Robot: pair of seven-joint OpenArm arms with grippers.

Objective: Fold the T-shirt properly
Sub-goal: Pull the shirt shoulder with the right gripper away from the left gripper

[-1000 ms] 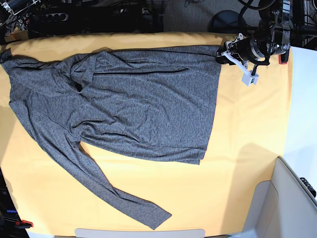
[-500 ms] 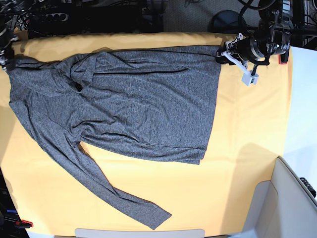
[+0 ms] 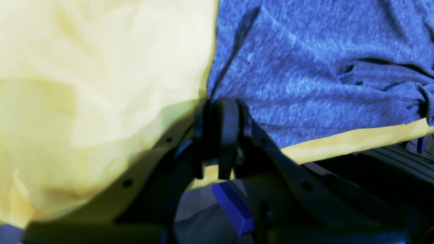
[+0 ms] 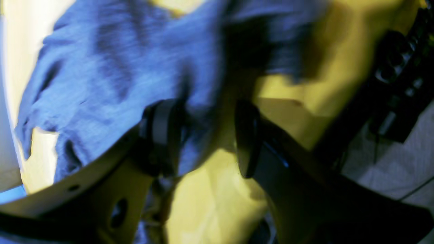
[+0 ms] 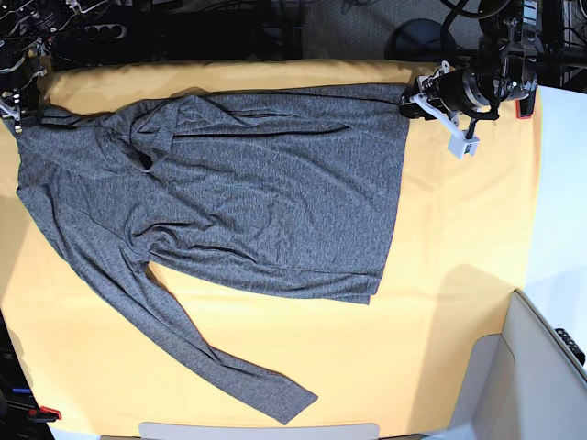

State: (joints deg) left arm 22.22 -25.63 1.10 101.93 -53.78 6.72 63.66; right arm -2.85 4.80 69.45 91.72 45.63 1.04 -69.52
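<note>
The T-shirt (image 5: 238,202) is charcoal grey with long sleeves and lies spread on the yellow cloth (image 5: 459,247). One sleeve (image 5: 211,357) trails toward the front edge. At the back right, my left gripper (image 5: 408,101) sits at the hem corner. In the left wrist view my left gripper (image 3: 217,105) is shut, pinching the T-shirt (image 3: 322,67) edge. At the far left, my right gripper (image 5: 18,101) is beside the shirt's shoulder end. In the blurred right wrist view my right gripper (image 4: 206,135) is open, its fingers (image 4: 162,135) apart over the T-shirt (image 4: 112,74).
A white bin (image 5: 537,367) stands at the front right corner. Red clamps (image 5: 521,108) hold the cloth at the back right and front left. Dark cables and a power strip (image 5: 101,32) run behind the table's back edge.
My right gripper has opened and moved inward. The shirt's far-left end, which reached the left edge, now lies a little further in. The left arm has not moved.
</note>
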